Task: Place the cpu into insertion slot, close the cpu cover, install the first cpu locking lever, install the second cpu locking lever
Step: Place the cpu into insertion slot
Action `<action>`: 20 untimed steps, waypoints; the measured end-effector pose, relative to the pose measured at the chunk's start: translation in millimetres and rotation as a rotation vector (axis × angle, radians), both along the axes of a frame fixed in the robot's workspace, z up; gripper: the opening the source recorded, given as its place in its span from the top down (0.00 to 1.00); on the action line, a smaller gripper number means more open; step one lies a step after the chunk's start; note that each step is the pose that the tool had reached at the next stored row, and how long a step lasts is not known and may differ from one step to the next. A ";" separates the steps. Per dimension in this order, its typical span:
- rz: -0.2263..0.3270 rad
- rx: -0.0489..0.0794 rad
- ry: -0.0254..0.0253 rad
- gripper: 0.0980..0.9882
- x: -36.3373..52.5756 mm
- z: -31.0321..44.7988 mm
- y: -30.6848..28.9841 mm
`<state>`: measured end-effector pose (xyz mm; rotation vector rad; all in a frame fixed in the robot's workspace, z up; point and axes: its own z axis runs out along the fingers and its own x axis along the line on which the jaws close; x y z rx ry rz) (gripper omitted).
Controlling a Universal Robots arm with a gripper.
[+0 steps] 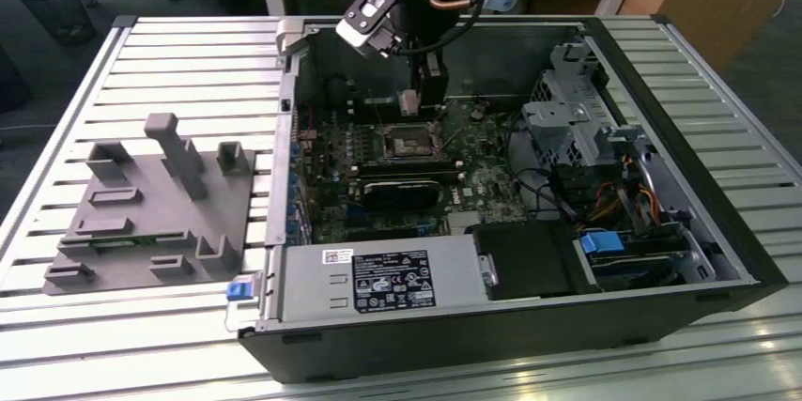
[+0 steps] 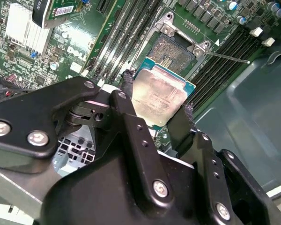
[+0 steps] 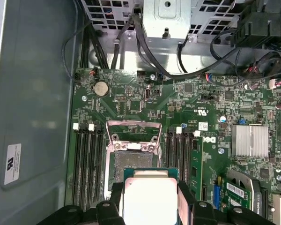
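Observation:
My gripper (image 2: 157, 102) is shut on the cpu (image 2: 160, 89), a flat square chip with a dull silver top and a green edge. In both wrist views the chip hangs just above the board, a little off to one side of the insertion slot (image 3: 127, 158). The slot (image 2: 171, 50) lies bare, dark, with a metal rim. The cpu cover (image 3: 133, 126), a thin silvery frame, is swung back off the slot. A thin locking lever (image 2: 225, 57) sticks out past the slot's corner. In the exterior view the gripper (image 1: 411, 105) hangs inside the open computer case, just behind the slot (image 1: 411, 143).
Long black memory slots (image 3: 86, 164) flank the socket on both sides. A black heatsink block (image 1: 401, 190) sits in front of the socket, and a power supply (image 1: 376, 281) is at the case front. Drive cages and cables (image 1: 570, 129) fill the exterior view's right. A grey fixture (image 1: 150, 204) lies outside the case.

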<state>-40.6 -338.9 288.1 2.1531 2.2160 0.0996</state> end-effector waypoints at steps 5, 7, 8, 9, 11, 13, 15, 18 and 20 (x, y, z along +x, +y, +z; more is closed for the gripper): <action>0.000 0.000 0.0000 0.50 0.0 -2.2 0.0; 0.000 -0.001 0.0000 0.50 0.0 -3.6 0.0; 0.000 -0.001 0.0000 0.50 0.0 -4.6 0.0; 0.000 -0.001 0.0000 0.50 0.0 -5.9 0.0; 0.000 -0.002 0.0000 0.50 0.0 -9.2 0.0; 0.000 -0.002 0.0000 0.50 0.0 -13.0 0.2; 0.000 -0.002 0.0000 0.50 0.0 -16.5 0.3; 0.000 -0.002 0.0000 0.50 0.0 -20.9 0.5; 0.000 -0.002 0.0000 0.50 0.0 -23.0 0.7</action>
